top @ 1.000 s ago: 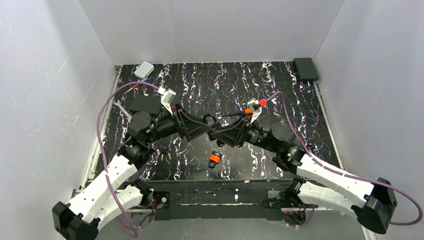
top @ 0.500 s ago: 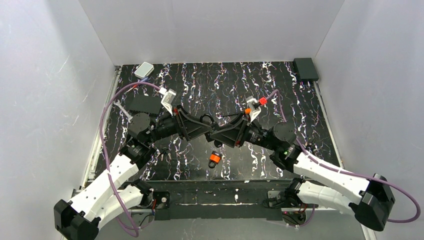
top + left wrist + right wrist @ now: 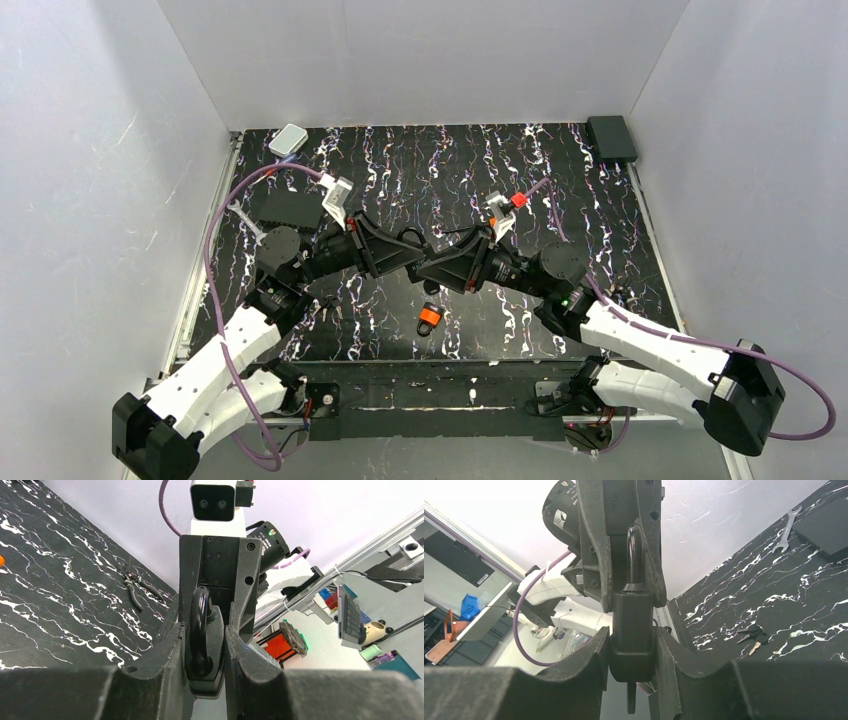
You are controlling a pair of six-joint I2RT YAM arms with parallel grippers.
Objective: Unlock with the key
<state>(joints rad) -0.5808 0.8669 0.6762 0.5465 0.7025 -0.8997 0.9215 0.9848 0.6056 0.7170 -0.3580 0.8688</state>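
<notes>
Item: small key (image 3: 751, 636), rounded black head, short pale metal blade. It appears joined to a second like key and lies flat on the black white-veined mat (image 3: 450, 170), near the left arm's base and well apart from both pincers. No finger is on it. Associated: black padlock (image 3: 631, 625), box-shaped body with a dark curved shackle (image 3: 634, 555), held in the air over the middle of the mat between the two arms. Right gripper (image 3: 631, 650): clenched on the padlock's body. Left gripper (image 3: 205, 655): fingers drawn in against the same padlock from the shackle end and apparently grasping it. A thin dark stub juts from the body's underside; what it is cannot be told. Also present: small orange padlock (image 3: 429, 318) on the mat just below the meeting point, and a silver open-ended wrench (image 3: 788, 527) by the left edge. Hazards, as judged: both pincers are occupied and the key is unheld, so one must release; if the other's hold is slack, the padlock may twist or drop onto the orange one. The key is tiny and flat against a busy surface, so a pinch could skid it or lift its partner too.
</notes>
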